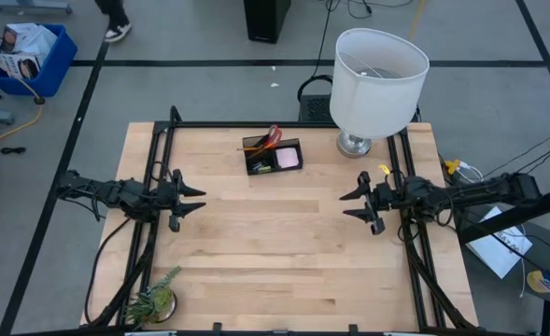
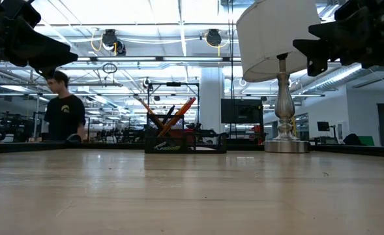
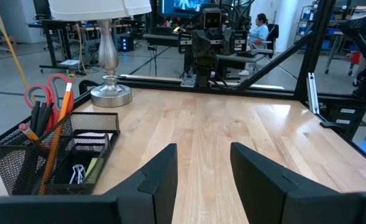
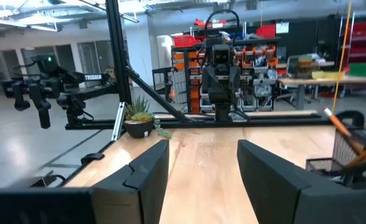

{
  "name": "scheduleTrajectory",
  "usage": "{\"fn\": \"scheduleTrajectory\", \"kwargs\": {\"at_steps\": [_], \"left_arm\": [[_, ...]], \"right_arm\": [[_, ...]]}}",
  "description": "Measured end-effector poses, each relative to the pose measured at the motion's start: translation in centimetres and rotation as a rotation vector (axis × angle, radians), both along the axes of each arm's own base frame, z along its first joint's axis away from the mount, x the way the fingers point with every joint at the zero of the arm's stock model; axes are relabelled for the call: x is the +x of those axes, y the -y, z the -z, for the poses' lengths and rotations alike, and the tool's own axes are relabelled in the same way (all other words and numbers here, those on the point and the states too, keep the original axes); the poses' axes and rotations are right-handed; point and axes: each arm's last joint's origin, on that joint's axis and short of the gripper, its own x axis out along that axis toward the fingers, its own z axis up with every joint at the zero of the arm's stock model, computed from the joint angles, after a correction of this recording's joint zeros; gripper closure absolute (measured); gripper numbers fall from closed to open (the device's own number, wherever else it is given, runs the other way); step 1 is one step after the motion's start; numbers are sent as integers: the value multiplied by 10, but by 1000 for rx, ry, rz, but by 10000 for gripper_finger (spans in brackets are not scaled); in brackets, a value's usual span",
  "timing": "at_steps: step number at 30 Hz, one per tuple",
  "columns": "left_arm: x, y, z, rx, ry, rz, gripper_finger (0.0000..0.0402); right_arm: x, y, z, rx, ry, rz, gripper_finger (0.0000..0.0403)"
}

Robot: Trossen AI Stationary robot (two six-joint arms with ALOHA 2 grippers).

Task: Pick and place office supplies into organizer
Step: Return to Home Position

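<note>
High view: organizer point(image 1: 273, 156) at the surface's point(image 1: 275, 261) far middle, supplies gathered inside; left gripper point(image 1: 200, 198) and right gripper point(image 1: 346, 204) hang apart at either side, presumably parked, no supplies lying loose. Wrist views: both pairs of fingers point(image 3: 161, 180) partly open, empty; scissors point(image 3: 43, 93) stand upright in the organizer.

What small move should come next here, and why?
Probably none beyond settling both arms at rest. The left gripper and right gripper hang open and empty at the table's sides, and the pencils already stand in the organizer.
</note>
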Motion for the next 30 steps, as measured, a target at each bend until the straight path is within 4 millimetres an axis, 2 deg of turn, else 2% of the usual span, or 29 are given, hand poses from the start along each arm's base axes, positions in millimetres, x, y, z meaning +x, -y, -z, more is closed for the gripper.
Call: {"fn": "scheduleTrajectory", "kwargs": {"at_steps": [3, 7, 12, 15, 21, 26, 30], "left_arm": [[0, 0, 0, 0, 0, 0, 247], [0, 0, 0, 0, 0, 0, 247], [0, 0, 0, 0, 0, 0, 247], [0, 0, 0, 0, 0, 0, 247], [0, 0, 0, 0, 0, 0, 247], [0, 0, 0, 0, 0, 0, 247], [0, 0, 0, 0, 0, 0, 247]], "right_arm": [[-4, 1, 3, -80, -30, 19, 220], [-11, 3, 18, -188, -172, 24, 220], [-21, 4, 27, -180, -269, 23, 220], [-26, 6, 19, -209, -182, 62, 220], [-35, 8, 8, -383, -26, 113, 220], [-35, 7, 8, -560, 0, 113, 220], [-35, 7, 8, -590, 2, 113, 220]]}}
